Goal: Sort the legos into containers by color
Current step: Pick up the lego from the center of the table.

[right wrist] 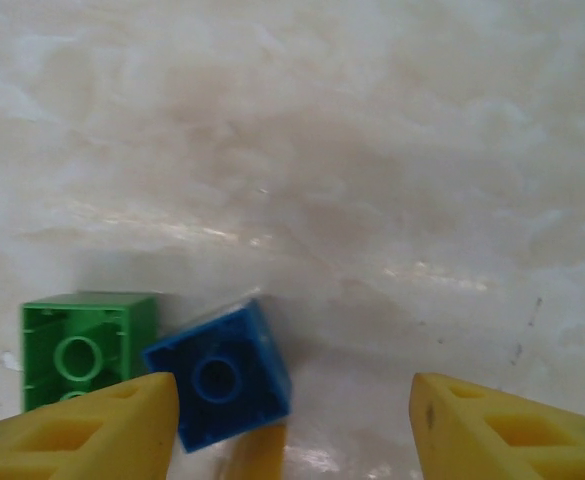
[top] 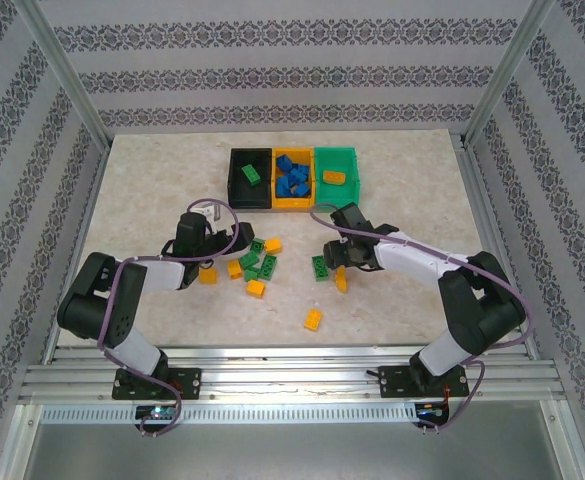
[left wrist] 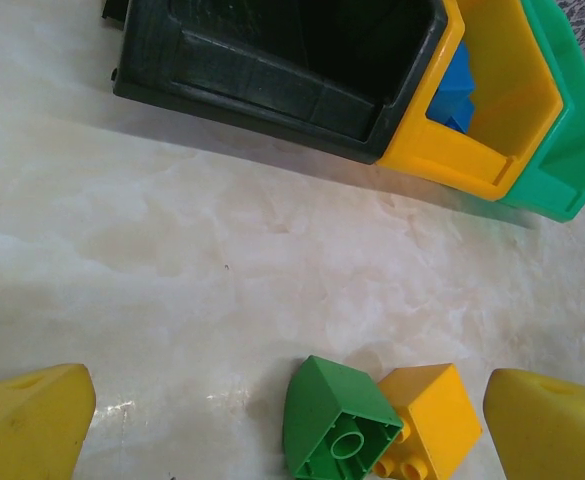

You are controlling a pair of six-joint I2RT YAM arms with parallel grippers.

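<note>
Blue brick (right wrist: 217, 385) looks light, rigid, slick; pinch its flat side walls. Right pincer (right wrist: 294, 420) open astride it, gripping nothing; left pincer (left wrist: 292, 420) wide open, empty

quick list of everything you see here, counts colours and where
table: one, pale marbled
containers: three, black, yellow-orange, green, side by side at the far edge
blue legos: several in the yellow-orange container, one loose mid-table
green legos: one in the black container, about five loose mid-table
yellow-orange legos: one in the green container, about six loose mid-table
left gripper: open, above loose legos
right gripper: open, blue lego beside one finger
</note>
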